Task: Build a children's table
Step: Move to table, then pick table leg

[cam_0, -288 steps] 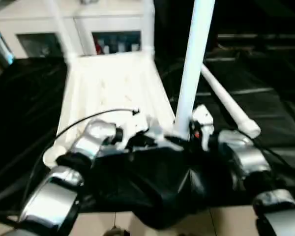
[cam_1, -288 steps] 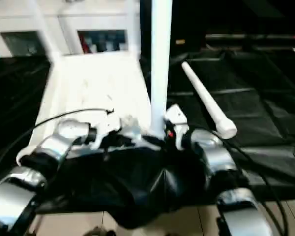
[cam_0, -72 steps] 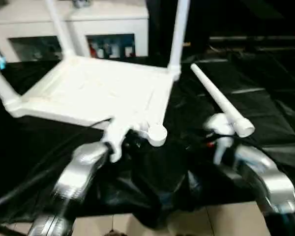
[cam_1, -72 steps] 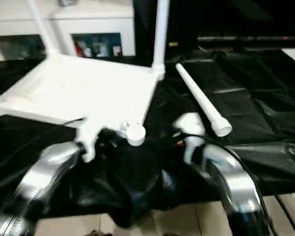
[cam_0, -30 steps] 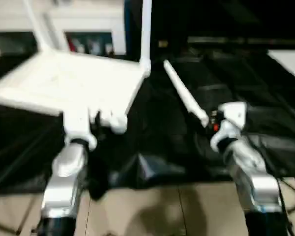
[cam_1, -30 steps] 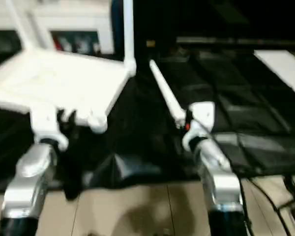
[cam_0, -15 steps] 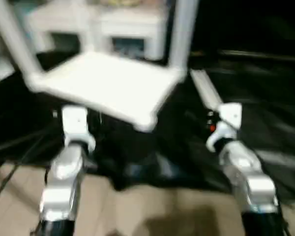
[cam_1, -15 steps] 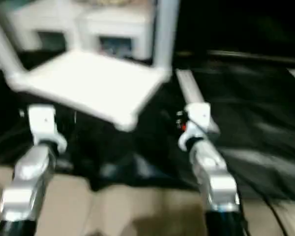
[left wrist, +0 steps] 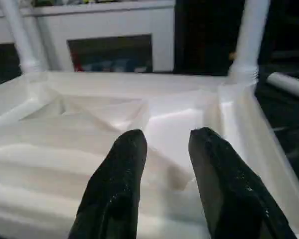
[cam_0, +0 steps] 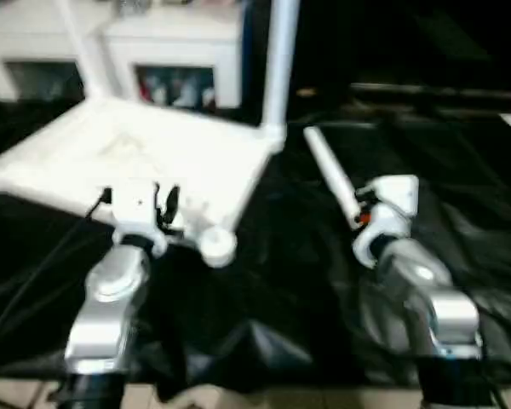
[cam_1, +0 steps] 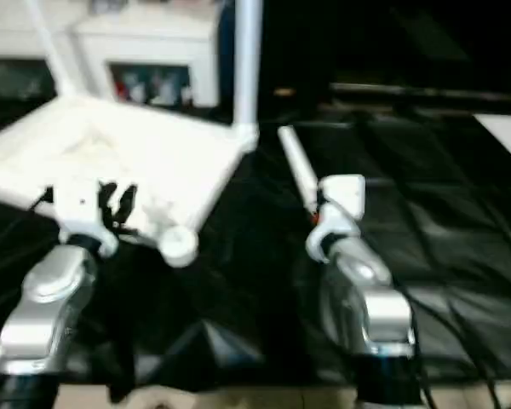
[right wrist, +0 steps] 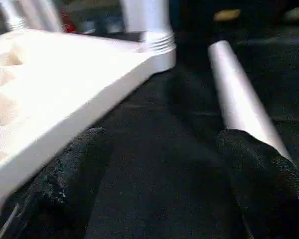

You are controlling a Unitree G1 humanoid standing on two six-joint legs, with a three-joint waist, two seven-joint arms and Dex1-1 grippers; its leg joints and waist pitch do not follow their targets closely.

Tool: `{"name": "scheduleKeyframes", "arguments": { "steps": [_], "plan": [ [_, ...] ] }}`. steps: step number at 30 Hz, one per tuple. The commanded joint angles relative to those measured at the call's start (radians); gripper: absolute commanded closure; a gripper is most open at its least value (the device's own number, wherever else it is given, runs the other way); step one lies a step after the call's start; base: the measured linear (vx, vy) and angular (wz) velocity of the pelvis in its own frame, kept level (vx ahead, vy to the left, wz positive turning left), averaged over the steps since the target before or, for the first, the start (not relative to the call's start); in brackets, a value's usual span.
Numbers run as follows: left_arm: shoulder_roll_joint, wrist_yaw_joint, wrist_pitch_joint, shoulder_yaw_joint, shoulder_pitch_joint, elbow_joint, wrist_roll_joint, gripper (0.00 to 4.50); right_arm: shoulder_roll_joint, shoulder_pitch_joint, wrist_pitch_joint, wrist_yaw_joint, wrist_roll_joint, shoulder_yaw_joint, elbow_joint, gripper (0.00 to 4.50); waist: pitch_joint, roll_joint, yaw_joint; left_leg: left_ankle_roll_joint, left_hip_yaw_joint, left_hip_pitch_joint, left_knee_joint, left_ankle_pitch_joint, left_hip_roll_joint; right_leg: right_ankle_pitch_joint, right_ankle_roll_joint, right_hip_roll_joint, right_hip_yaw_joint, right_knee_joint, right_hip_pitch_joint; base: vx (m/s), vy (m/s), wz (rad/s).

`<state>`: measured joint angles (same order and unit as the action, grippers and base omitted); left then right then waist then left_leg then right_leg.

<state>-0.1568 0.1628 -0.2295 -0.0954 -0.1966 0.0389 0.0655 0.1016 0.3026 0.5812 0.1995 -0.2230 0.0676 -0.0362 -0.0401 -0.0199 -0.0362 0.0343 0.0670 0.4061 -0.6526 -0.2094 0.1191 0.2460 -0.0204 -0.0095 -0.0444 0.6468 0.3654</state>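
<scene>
The children's table lies upside down on black cloth: its white tabletop shows its ribbed underside. Two white legs stand up from the far corner sockets, and the near right corner socket is empty. A loose leg lies on the cloth to the right of the tabletop. My left gripper hovers over the tabletop's near rim, fingers apart with nothing between them. My right gripper stands wide open low over the cloth, the loose leg just beside one finger.
A white cabinet with dark openings stands behind the black-draped work table. A black cable runs along my left forearm. Tan floor shows past the cloth's near edge.
The whole view has shifted a little, so the camera moved. Both grippers have risen and shifted across, and the left jaws have opened partway.
</scene>
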Motion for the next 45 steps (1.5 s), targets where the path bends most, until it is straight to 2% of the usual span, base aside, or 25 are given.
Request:
{"name": "scheduleKeyframes", "arguments": {
  "steps": [1, 2, 3, 4, 5, 6, 7, 8, 9, 10, 11, 13, 15, 16, 17, 18, 21, 22, 23, 26, 28, 31, 36, 39, 45],
  "plan": [
    [-0.002, 0.031, 0.036, 0.004, -0.029, 0.004, 0.031, 2.63, 0.040, 0.026, 0.015, -0.022, 0.024, 0.031, -0.001, 0.31, 0.062, -0.008, -0.005, -0.078, -0.014, -0.034, 0.070, 0.306, 0.094, -0.284, -0.178, -0.139, 0.057, -0.053, -0.038, 0.000, 0.000, 0.00],
    [-0.009, 0.054, 0.028, 0.002, -0.054, -0.006, 0.048, 2.63, 0.062, 0.056, 0.035, -0.029, 0.041, 0.038, 0.023, 0.27, 0.055, -0.004, -0.019, -0.042, 0.009, -0.029, 0.083, 0.100, 0.085, -0.212, -0.199, -0.146, 0.063, -0.067, -0.051, 0.000, 0.000, 0.00],
    [-0.009, 0.054, 0.028, 0.002, -0.054, -0.006, 0.048, 2.63, 0.062, 0.056, 0.035, -0.029, 0.041, 0.038, 0.023, 0.20, 0.050, 0.000, -0.021, -0.025, 0.018, -0.037, 0.090, 0.006, 0.086, -0.144, -0.207, -0.144, 0.064, -0.077, -0.045, 0.000, 0.000, 0.00],
    [-0.043, 0.119, 0.017, 0.023, -0.089, -0.034, 0.055, 2.63, 0.112, 0.137, 0.105, -0.031, 0.064, 0.041, 0.092, 0.09, 0.043, -0.005, -0.020, 0.000, 0.027, -0.044, 0.101, -0.118, 0.090, -0.005, -0.214, -0.140, 0.062, -0.087, -0.044, -0.065, 0.007, 0.07],
    [-0.043, 0.119, 0.017, 0.023, -0.089, -0.034, 0.055, 2.63, 0.112, 0.137, 0.105, -0.031, 0.064, 0.041, 0.092, 0.09, 0.039, -0.008, -0.017, 0.011, 0.027, -0.044, 0.108, -0.162, 0.091, 0.067, -0.213, -0.135, 0.060, -0.087, -0.043, -0.109, 0.016, 0.07],
    [-0.065, 0.165, 0.008, 0.036, -0.112, -0.055, 0.061, 2.63, 0.146, 0.201, 0.163, -0.033, 0.073, 0.040, 0.150, 0.03, 0.035, -0.018, -0.013, 0.040, 0.032, -0.050, 0.115, -0.256, 0.095, 0.192, -0.197, -0.131, 0.060, -0.093, -0.032, -0.083, 0.013, 0.00],
    [-0.075, 0.189, 0.003, 0.042, -0.121, -0.062, 0.066, 2.63, 0.164, 0.231, 0.199, -0.024, 0.075, 0.030, 0.187, 0.03, 0.031, -0.015, -0.007, 0.060, 0.033, -0.053, 0.120, -0.321, 0.095, 0.277, -0.178, -0.129, 0.059, -0.097, -0.028, -0.080, 0.024, -0.04],
    [-0.084, 0.213, -0.001, 0.048, -0.128, -0.067, 0.071, 2.63, 0.179, 0.259, 0.210, -0.019, 0.086, 0.018, 0.228, 0.03, 0.031, -0.014, -0.007, 0.067, 0.033, -0.054, 0.119, -0.340, 0.095, 0.303, -0.171, -0.131, 0.060, -0.098, -0.024, -0.059, 0.024, -0.06],
    [-0.112, 0.293, -0.019, 0.068, -0.148, -0.080, 0.092, 2.63, 0.204, 0.344, 0.213, -0.013, 0.093, 0.011, 0.354, 0.03, 0.033, -0.012, -0.006, 0.072, 0.035, -0.057, 0.119, -0.355, 0.093, 0.334, -0.160, -0.136, 0.060, -0.103, -0.021, -0.059, 0.024, -0.06],
    [-0.112, 0.293, -0.019, 0.068, -0.148, -0.080, 0.092, 2.63, 0.204, 0.344, 0.213, -0.013, 0.093, 0.011, 0.354, 0.03, 0.037, -0.012, -0.002, 0.071, 0.037, -0.051, 0.117, -0.339, 0.089, 0.335, -0.164, -0.141, 0.059, -0.101, -0.021, 0.000, 0.000, 0.00],
    [-0.128, 0.339, -0.031, 0.080, -0.160, -0.084, 0.105, 2.63, 0.212, 0.395, 0.205, -0.008, 0.091, 0.013, 0.430, 0.03, 0.039, -0.012, -0.004, 0.063, 0.041, -0.043, 0.118, -0.297, 0.095, 0.282, -0.165, -0.143, 0.060, -0.099, -0.024, 0.000, 0.000, 0.00],
    [-0.161, 0.430, -0.061, 0.105, -0.179, -0.078, 0.136, 2.63, 0.235, 0.492, 0.195, -0.005, 0.121, -0.010, 0.586, 0.03, 0.041, -0.003, 0.001, 0.055, 0.046, -0.041, 0.116, -0.279, 0.091, 0.260, -0.186, -0.142, 0.056, -0.096, -0.022, 0.000, 0.000, 0.00],
    [-0.208, 0.543, -0.116, 0.137, -0.185, -0.038, 0.185, 2.63, 0.261, 0.584, 0.230, -0.004, 0.182, -0.063, 0.744, 0.03, 0.044, -0.008, 0.001, 0.050, 0.048, -0.037, 0.110, -0.237, 0.091, 0.219, -0.215, -0.145, 0.053, -0.087, -0.022, 0.000, 0.000, 0.00],
    [-0.232, 0.592, -0.148, 0.150, -0.181, -0.012, 0.212, 2.63, 0.265, 0.612, 0.226, 0.013, 0.186, -0.063, 0.801, 0.03, 0.045, 0.000, 0.003, 0.037, 0.053, -0.029, 0.109, -0.198, 0.093, 0.166, -0.222, -0.145, 0.054, -0.085, -0.029, 0.000, 0.000, 0.00],
    [-0.239, 0.605, -0.158, 0.154, -0.180, -0.004, 0.221, 2.63, 0.266, 0.620, 0.223, 0.018, 0.185, -0.062, 0.817, 0.03, 0.049, -0.003, 0.000, 0.031, 0.055, -0.031, 0.105, -0.174, 0.093, 0.132, -0.232, -0.145, 0.054, -0.079, -0.028, 0.000, 0.000, 0.00],
    [-0.260, 0.646, -0.178, 0.167, -0.180, 0.014, 0.243, 2.63, 0.271, 0.647, 0.218, 0.040, 0.185, -0.061, 0.871, 0.03, 0.054, -0.004, -0.002, 0.004, 0.062, -0.030, 0.099, -0.105, 0.093, 0.021, -0.255, -0.142, 0.053, -0.070, -0.031, 0.000, 0.000, 0.00],
    [-0.291, 0.706, -0.181, 0.185, -0.186, 0.030, 0.258, 2.63, 0.280, 0.707, 0.215, 0.091, 0.190, -0.071, 0.994, 0.03, 0.064, 0.000, -0.007, -0.051, 0.069, -0.026, 0.090, 0.004, 0.094, -0.144, -0.282, -0.138, 0.050, -0.055, -0.036, 0.000, 0.000, 0.00],
    [-0.291, 0.706, -0.181, 0.185, -0.186, 0.030, 0.258, 2.63, 0.280, 0.707, 0.215, 0.091, 0.190, -0.071, 0.994, 0.03, 0.067, -0.003, -0.009, -0.063, 0.070, -0.027, 0.087, 0.021, 0.094, -0.171, -0.293, -0.137, 0.048, -0.052, -0.034, 0.000, 0.000, 0.00],
    [-0.297, 0.724, -0.184, 0.188, -0.193, 0.029, 0.260, 2.63, 0.282, 0.740, 0.203, 0.120, 0.191, -0.074, 1.077, 0.03, 0.064, -0.003, -0.013, -0.084, 0.076, -0.024, 0.084, 0.037, 0.097, -0.205, -0.300, -0.134, 0.047, -0.051, -0.029, 0.000, 0.000, 0.00],
    [-0.305, 0.735, -0.189, 0.192, -0.202, 0.030, 0.261, 2.63, 0.280, 0.771, 0.191, 0.166, 0.188, -0.063, 1.183, 0.03, 0.057, -0.001, -0.020, -0.085, 0.084, -0.027, 0.087, -0.037, 0.105, -0.100, -0.310, -0.137, 0.045, -0.059, -0.025, 0.000, 0.000, 0.00],
    [-0.314, 0.743, -0.199, 0.195, -0.203, 0.040, 0.265, 2.63, 0.280, 0.780, 0.186, 0.192, 0.191, -0.058, 1.229, 0.03, 0.052, 0.002, -0.026, -0.055, 0.088, -0.032, 0.092, -0.081, 0.110, -0.018, -0.294, -0.136, 0.046, -0.065, -0.020, 0.000, 0.000, 0.00],
    [-0.326, 0.750, -0.211, 0.194, -0.201, 0.053, 0.274, 2.63, 0.284, 0.790, 0.180, 0.216, 0.202, -0.063, 1.268, 0.32, 0.051, 0.003, -0.030, -0.026, 0.091, -0.034, 0.094, -0.104, 0.112, 0.038, -0.281, -0.138, 0.048, -0.066, -0.017, 0.000, 0.000, 0.00],
    [-0.337, 0.771, -0.222, 0.193, -0.197, 0.069, 0.285, 2.63, 0.291, 0.807, 0.165, 0.243, 0.216, -0.070, 1.317, 0.74, 0.050, 0.005, -0.032, -0.005, 0.101, -0.036, 0.097, -0.117, 0.115, 0.052, -0.268, -0.138, 0.047, -0.066, -0.012, 0.000, 0.000, 0.00],
    [-0.343, 0.785, -0.231, 0.200, -0.196, 0.077, 0.293, 2.63, 0.298, 0.810, 0.160, 0.254, 0.223, -0.072, 1.335, 1.14, 0.051, 0.005, -0.031, -0.006, 0.104, -0.034, 0.096, -0.103, 0.114, 0.038, -0.267, -0.137, 0.046, -0.064, -0.012, 0.000, 0.000, 0.00],
    [-0.362, 0.820, -0.266, 0.205, -0.192, 0.102, 0.327, 2.63, 0.302, 0.811, 0.152, 0.269, 0.239, -0.073, 1.360, 1.54, 0.050, 0.010, -0.035, -0.018, 0.105, -0.031, 0.094, -0.085, 0.113, 0.028, -0.270, -0.139, 0.047, -0.063, -0.013, 0.000, 0.000, 0.00]
  ]
}}
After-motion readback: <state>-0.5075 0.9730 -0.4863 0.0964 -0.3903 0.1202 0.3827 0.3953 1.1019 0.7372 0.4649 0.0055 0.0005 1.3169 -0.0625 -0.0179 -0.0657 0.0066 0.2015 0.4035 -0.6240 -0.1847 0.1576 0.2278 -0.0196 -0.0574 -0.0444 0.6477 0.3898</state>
